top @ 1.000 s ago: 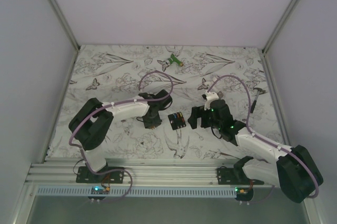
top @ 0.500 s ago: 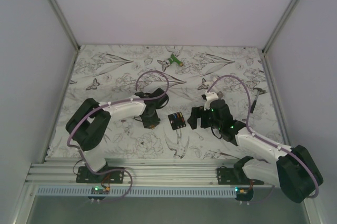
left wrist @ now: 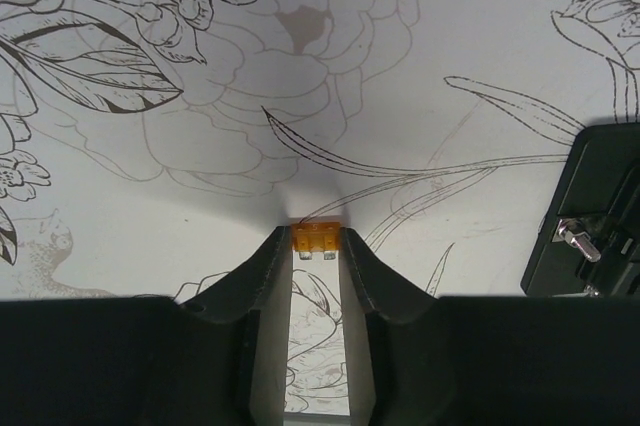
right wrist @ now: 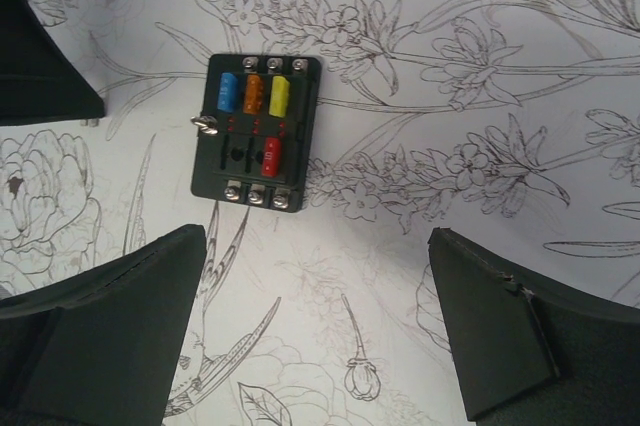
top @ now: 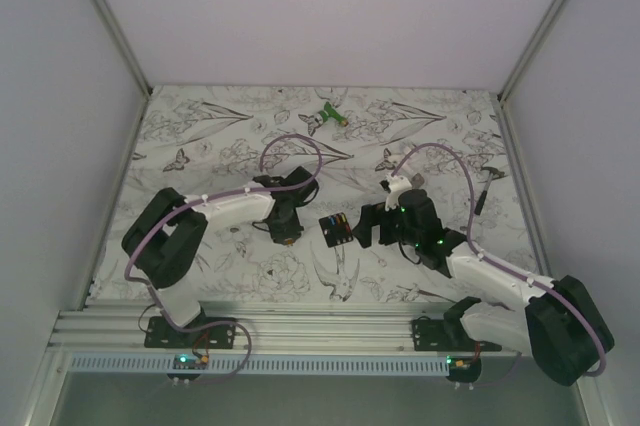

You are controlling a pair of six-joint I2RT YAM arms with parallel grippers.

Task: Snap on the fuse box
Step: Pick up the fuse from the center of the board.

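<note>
The fuse box [right wrist: 257,131] is a small black block lying flat on the flowered mat, with blue, orange, yellow and red fuses in its face. In the top view the fuse box [top: 335,229] lies between both grippers. My right gripper [right wrist: 315,251] hovers just short of it, jaws wide open and empty. My left gripper [left wrist: 316,246] is shut on a small orange fuse [left wrist: 316,237] pinched at its fingertips just above the mat. The fuse box [left wrist: 590,211] shows at the right edge of the left wrist view.
A green-and-white object [top: 325,118] lies near the back of the mat. A thin dark tool [top: 487,176] lies at the right side. White walls enclose the mat, and an aluminium rail [top: 300,331] runs along the near edge.
The left jaws have narrowed onto the orange fuse and the left arm has shifted slightly. The right gripper has edged left toward the fuse box, still open.
</note>
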